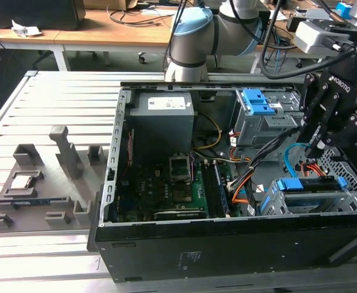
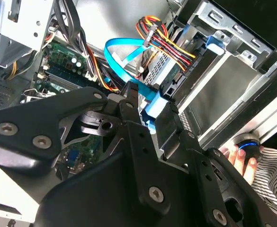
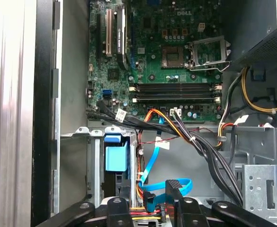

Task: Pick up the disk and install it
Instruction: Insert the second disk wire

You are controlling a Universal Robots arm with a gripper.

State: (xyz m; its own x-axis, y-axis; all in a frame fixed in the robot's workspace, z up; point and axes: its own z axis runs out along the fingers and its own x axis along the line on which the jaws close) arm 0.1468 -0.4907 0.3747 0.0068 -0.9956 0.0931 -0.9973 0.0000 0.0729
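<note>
slotted metal table (image 1: 19,122) | open computer case (image 1: 227,244) | claw (image 1: 317,145) empty, spread around end of blue cable

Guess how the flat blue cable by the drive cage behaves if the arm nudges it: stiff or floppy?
Probably floppy but a bit springy: the blue cable keeps an unsupported loop. Likely light, since it hangs in the air between its ends. It may snag rather than slide away, because it runs close by the coloured wires.
</note>
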